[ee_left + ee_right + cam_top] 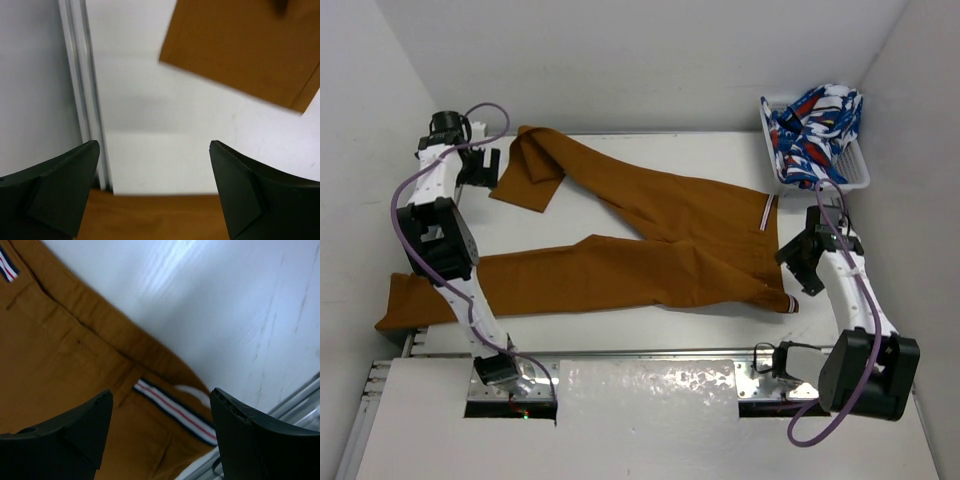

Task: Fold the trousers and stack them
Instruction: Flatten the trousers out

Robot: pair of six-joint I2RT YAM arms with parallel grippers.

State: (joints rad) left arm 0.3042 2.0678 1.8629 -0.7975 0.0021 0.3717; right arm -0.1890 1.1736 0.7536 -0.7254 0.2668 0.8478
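The mustard-brown trousers (660,235) lie spread flat on the white table (570,215), waistband to the right. One leg runs to the far left with its cuff folded over. The other runs to the near left, and its end hangs past the table edge. My left gripper (480,168) hovers open beside the folded cuff, and in the left wrist view it (154,145) has only bare table between its fingers, with brown fabric (240,45) above and below. My right gripper (800,262) stands open over the waistband corner (65,370), above a striped tab (175,410), holding nothing.
A white basket (855,175) with blue-white-red patterned clothes (810,125) stands at the back right corner. White walls close in the table on three sides. A metal rail (82,75) runs along the table's near edge.
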